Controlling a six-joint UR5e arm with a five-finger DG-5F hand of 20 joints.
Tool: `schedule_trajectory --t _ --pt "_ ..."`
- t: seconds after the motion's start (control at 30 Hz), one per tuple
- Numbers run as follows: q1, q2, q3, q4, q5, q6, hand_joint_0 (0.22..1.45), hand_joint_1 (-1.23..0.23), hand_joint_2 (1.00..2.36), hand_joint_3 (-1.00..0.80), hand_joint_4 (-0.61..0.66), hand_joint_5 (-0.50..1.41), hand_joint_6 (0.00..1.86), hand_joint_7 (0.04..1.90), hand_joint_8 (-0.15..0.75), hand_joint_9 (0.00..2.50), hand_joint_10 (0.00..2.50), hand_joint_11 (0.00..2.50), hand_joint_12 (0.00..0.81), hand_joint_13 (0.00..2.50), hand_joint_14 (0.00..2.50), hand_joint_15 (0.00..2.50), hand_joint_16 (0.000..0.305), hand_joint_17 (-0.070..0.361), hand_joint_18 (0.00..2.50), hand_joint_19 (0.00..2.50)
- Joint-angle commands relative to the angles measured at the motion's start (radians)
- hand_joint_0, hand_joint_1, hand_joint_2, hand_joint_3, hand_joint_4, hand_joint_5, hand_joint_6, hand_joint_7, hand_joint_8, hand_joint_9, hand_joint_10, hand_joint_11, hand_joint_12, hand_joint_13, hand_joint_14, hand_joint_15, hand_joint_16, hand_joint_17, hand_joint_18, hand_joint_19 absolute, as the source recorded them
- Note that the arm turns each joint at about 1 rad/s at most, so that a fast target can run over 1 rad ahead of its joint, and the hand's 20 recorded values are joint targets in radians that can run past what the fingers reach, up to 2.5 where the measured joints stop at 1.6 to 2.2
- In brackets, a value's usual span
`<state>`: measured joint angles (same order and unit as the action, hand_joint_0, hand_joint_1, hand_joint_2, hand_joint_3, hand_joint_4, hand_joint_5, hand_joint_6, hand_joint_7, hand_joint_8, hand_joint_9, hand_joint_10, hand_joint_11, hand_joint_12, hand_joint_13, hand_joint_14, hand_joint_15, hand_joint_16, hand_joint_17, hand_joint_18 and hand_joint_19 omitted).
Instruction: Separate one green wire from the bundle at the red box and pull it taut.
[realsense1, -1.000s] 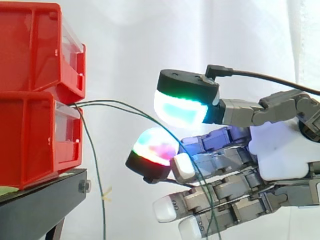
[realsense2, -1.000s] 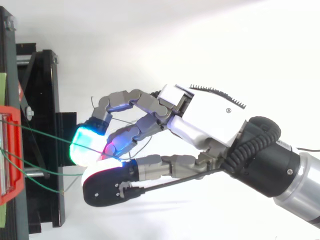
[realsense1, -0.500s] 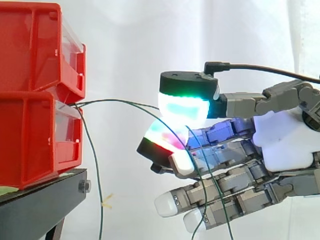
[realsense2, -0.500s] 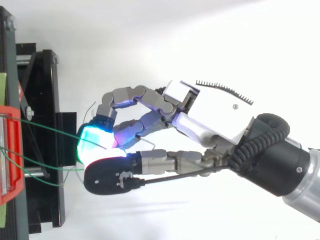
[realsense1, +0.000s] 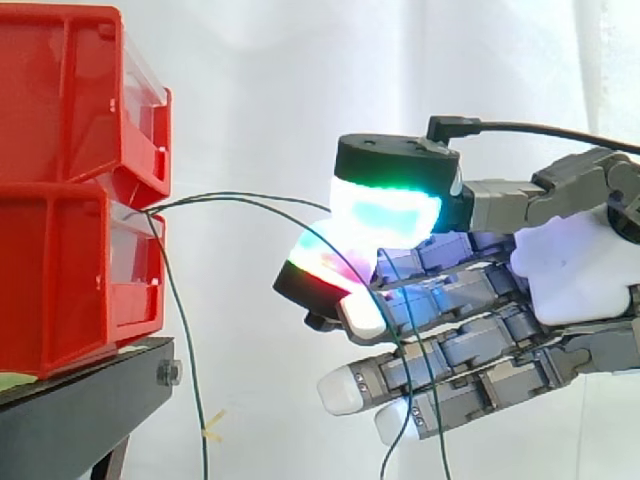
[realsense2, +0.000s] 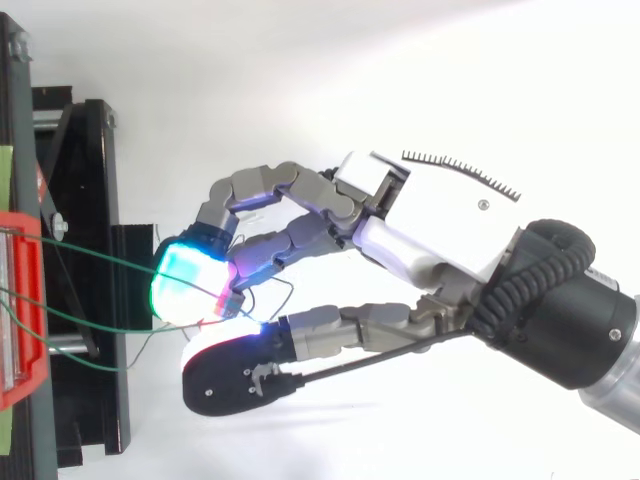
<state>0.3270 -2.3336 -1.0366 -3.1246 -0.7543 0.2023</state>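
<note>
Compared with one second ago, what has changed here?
The hand drew back slightly from the boxes, and its fingers closed on a green wire that lay loose between them. The boxes and stand stayed put.

I count two red plastic bins stacked at the left, one black metal stand under them, three thin green wires, and one robot hand at the right.
</note>
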Motion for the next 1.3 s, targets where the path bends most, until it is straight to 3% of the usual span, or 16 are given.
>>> schedule_trajectory --t 0.0,0.2,0.43,0.67,0.93,1.07,1.27 --pt "-0.003 0.002 0.001 0.0 0.0 0.0 0.53 -0.69 1.0 -0.5 0.15 -0.18 0.86 0.98 0.273 1.01 0.02 0.76 0.381 0.69 0.01 0.3 0.051 0.115 0.7 0.32" --pt "-0.008 0.007 0.0 -0.012 0.0 -0.001 0.58 -0.52 1.0 -0.5 0.13 -0.17 0.83 1.03 0.27 1.05 0.02 0.75 0.377 0.71 0.01 0.31 0.05 0.112 0.69 0.34" --pt "-0.011 0.013 0.0 -0.022 0.0 -0.003 0.6 -0.63 1.01 -0.35 0.12 -0.17 0.84 1.12 0.272 1.02 0.02 0.77 0.379 0.7 0.01 0.33 0.05 0.112 0.68 0.34" --pt "-0.014 0.013 0.001 -0.022 0.0 -0.003 0.59 -0.68 1.02 -0.16 0.09 -0.18 0.9 1.06 0.289 1.03 0.02 0.77 0.395 0.72 0.01 0.32 0.053 0.12 0.71 0.33" --pt "-0.014 0.014 0.001 -0.029 0.0 -0.003 0.6 -0.71 1.02 -0.12 0.03 -0.17 0.91 1.05 0.289 1.04 0.02 0.77 0.393 0.7 0.01 0.31 0.054 0.121 0.7 0.31" --pt "-0.014 0.014 0.001 -0.029 0.0 -0.003 0.58 -0.68 1.02 -0.26 0.09 -0.17 0.88 1.08 0.266 1.02 0.02 0.77 0.377 0.66 0.01 0.31 0.05 0.112 0.65 0.33" --pt "-0.014 0.014 0.003 -0.029 0.0 -0.004 0.61 -0.69 1.02 -0.11 0.03 -0.16 0.92 1.11 0.292 1.04 0.02 0.77 0.397 0.7 0.01 0.32 0.054 0.122 0.69 0.31"
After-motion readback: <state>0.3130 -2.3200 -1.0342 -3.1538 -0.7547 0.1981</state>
